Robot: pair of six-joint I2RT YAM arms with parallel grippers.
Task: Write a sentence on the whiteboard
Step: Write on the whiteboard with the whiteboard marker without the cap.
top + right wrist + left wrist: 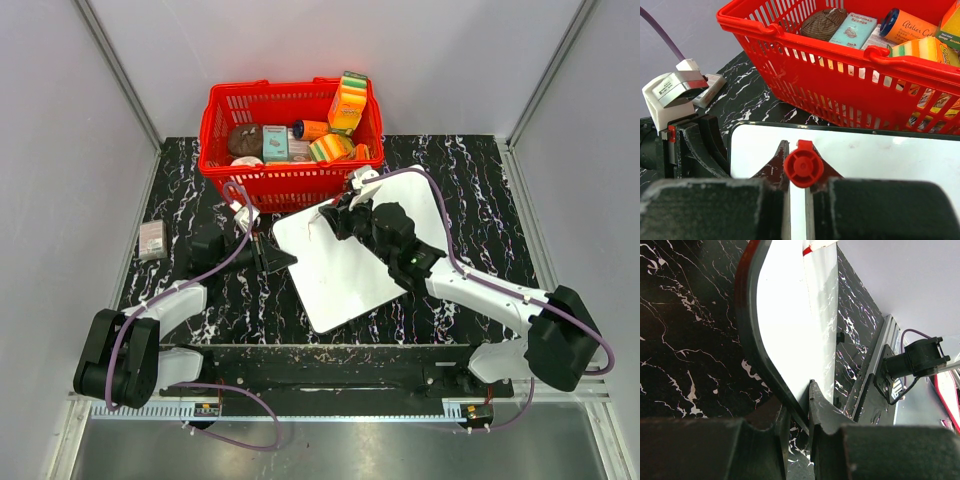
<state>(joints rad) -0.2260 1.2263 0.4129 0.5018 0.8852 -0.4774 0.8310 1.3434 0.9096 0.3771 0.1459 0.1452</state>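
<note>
The left end effector (799,407) is closed narrowly on the rim of the large, flat, white rectangular whiteboard (352,275), pinching its left edge. The right end effector (800,152) clamps a red plastic marker (802,168) between its fingers, above the board's far left part. The whiteboard is held askew above the black marbled bench (480,200), just in front of the red plastic slatted basket (290,180) of groceries.
</note>
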